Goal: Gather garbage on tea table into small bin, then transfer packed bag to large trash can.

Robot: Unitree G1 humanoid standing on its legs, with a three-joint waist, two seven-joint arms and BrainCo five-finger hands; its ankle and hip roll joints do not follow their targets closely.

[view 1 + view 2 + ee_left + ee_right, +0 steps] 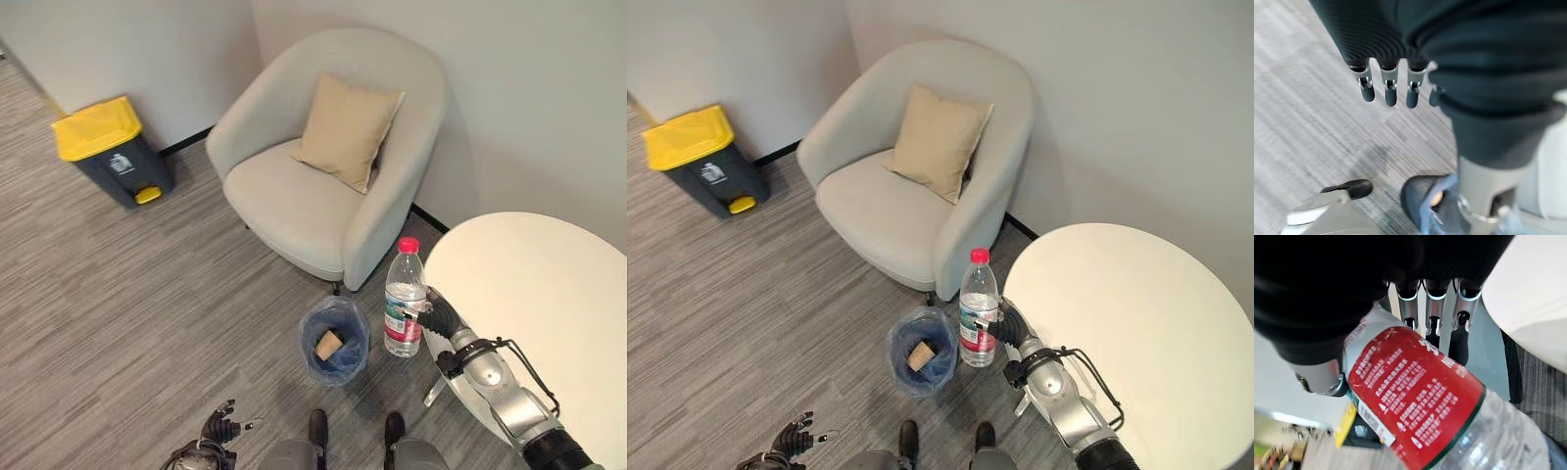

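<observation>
Right hand (431,311) grips bottle (403,299); wrist view shows red label (1415,396); left hand (1386,73) relaxed.

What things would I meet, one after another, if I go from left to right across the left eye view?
Large trash can with yellow lid → left hand → small bin → water bottle, held by the right hand → white tea table. The armchair is left out: it spans too much.

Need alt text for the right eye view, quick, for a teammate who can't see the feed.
The right hand holds a clear water bottle upright beside the lined small bin, which holds a paper cup.
</observation>
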